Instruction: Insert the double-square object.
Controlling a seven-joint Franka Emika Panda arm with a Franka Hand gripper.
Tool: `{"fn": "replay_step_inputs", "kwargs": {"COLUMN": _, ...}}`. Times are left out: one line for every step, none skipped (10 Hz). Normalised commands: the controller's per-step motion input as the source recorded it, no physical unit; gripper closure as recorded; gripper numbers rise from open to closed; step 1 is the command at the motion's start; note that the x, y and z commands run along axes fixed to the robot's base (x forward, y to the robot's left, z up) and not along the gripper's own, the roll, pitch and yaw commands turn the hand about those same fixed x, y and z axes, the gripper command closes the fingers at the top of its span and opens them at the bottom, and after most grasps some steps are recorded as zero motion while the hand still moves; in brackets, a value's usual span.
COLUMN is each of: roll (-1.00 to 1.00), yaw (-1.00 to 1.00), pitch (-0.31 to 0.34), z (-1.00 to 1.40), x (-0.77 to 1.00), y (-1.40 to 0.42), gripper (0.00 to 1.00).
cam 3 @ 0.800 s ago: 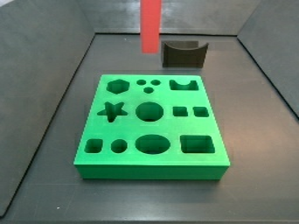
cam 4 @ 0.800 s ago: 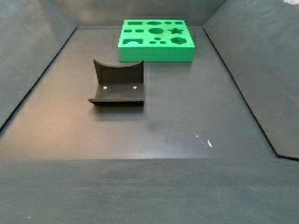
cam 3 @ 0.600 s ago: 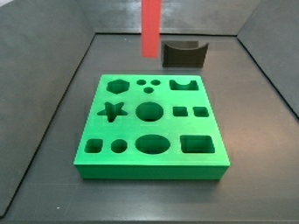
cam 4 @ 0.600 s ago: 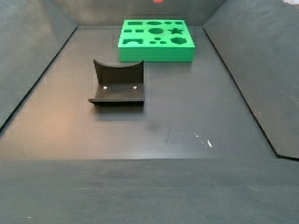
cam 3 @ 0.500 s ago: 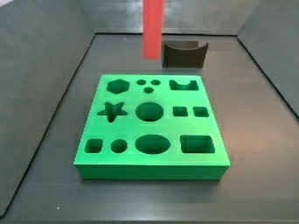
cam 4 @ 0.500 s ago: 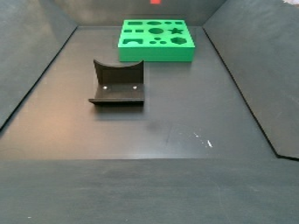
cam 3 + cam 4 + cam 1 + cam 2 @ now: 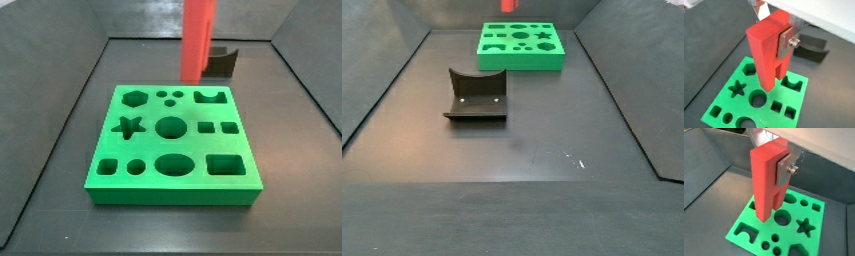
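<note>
- Double-square object point(image 7: 767, 52): tall red block, held upright in the air above the green board point(image 7: 140, 175); in a side view its lower end hangs over the board's far edge, not yet in any recess. The same block shows in a wrist view point(image 7: 767, 178); only a sliver of red at the frame top marks it in a side view point(image 7: 508, 5).
- Gripper point(image 7: 774, 42): the jaws are closed on the upper part of the block; 1 silver finger point(image 7: 785, 169) with a screw presses flat on its side, the opposite finger hidden behind the red body.
- Green board, left to right in a side view: hexagon, star and small rounded recesses on the left; 3 small round holes and 2 large round ones in the middle; a notched recess point(image 7: 209, 97), a pair of small squares point(image 7: 218, 128) and 1 large square on the right. It sits on the dark desk point(image 7: 543, 130).
- Fixture point(image 7: 477, 96): dark bracket, well apart from the board in a side view; partly hidden behind the block in another point(image 7: 222, 62).
- Handling note (judgement): the pair of small squares looks like the matching seat. Carry the block over it, keep it vertical, turn the 2 prongs in line with the 2 openings, then lower slowly; a tilted or offset approach could catch a prong on the rim.
</note>
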Motion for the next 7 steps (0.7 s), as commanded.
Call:
{"fn": "replay_step_inputs", "kwargs": {"roll": 0.01, "yaw": -0.61, "pitch": 0.0, "z": -0.22, "x": 0.51, "y": -0.09, "gripper": 1.0}}
{"fn": "replay_step_inputs", "kwargs": {"roll": 0.0, "yaw": -0.62, "pitch": 0.0, "z": -0.19, "x": 0.48, "y": -0.09, "gripper": 1.0}}
{"fn": "replay_step_inputs", "kwargs": {"roll": 0.0, "yaw": -0.73, "pitch": 0.0, "z": -0.16, "x": 0.35, "y": -0.08, "gripper": 1.0}}
{"fn": "replay_step_inputs", "kwargs": {"roll": 0.0, "yaw": -0.86, "pitch": 0.017, "z": -0.15, "x": 0.15, "y": -0.05, "gripper": 1.0}}
{"fn": "replay_step_inputs", "kwargs": {"roll": 0.0, "yaw": -0.95, "pitch": 0.029, "z": -0.15, "x": 0.01, "y": -0.02, "gripper": 1.0}}
{"fn": "replay_step_inputs", "kwargs": {"roll": 0.0, "yaw": -1.0, "pitch": 0.027, "z": -0.16, "x": 0.0, "y": 0.0, "gripper": 1.0}}
{"fn": "replay_step_inputs", "kwargs": {"roll": 0.01, "yaw": -1.0, "pitch": 0.011, "z": -0.15, "x": 0.0, "y": 0.0, "gripper": 1.0}}
